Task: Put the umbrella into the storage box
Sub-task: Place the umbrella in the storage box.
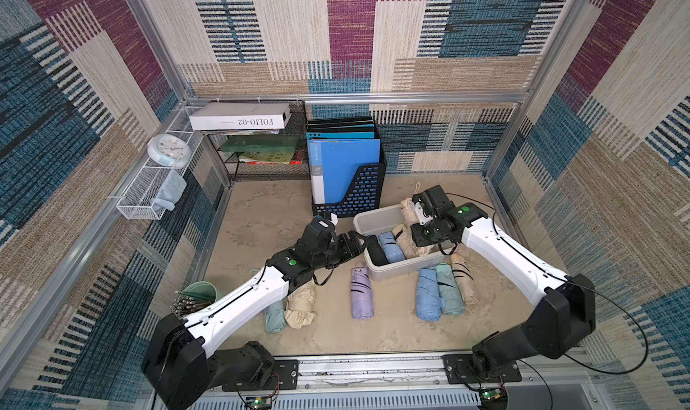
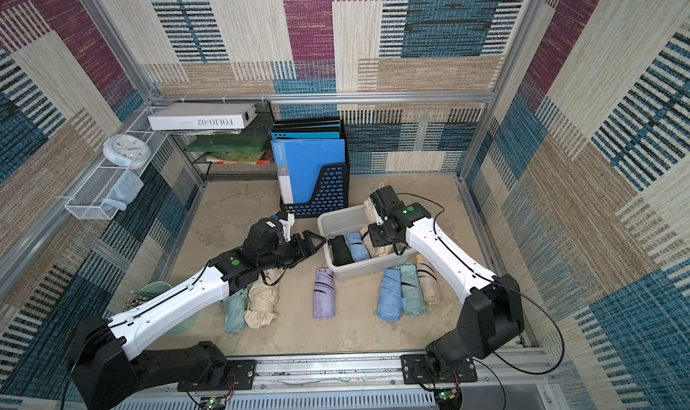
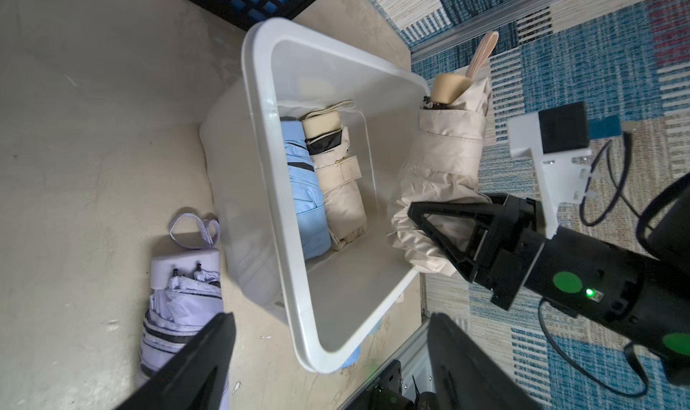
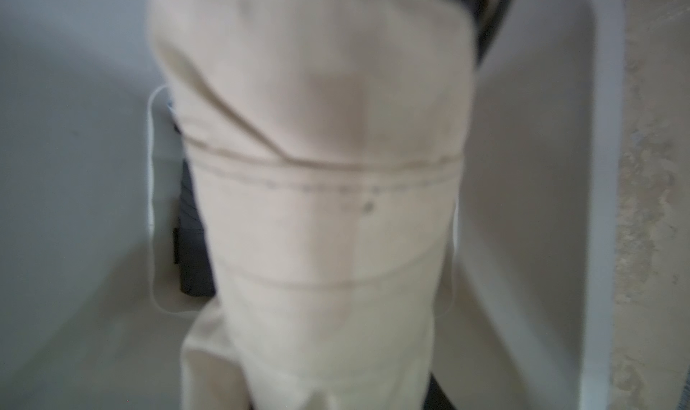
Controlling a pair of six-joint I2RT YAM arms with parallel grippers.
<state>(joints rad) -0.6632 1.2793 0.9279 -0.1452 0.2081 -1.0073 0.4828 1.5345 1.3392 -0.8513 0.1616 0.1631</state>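
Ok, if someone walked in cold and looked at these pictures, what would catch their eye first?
Probably the right claw gripping a beige umbrella over the storage box, right of the table's middle. Next, the box's load: a black umbrella, a blue umbrella and a second beige umbrella side by side. Then the loud patchwork walls all around.

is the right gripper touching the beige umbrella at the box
Touching. The left wrist view shows the right gripper clamped on the beige umbrella, fabric bulging around it.
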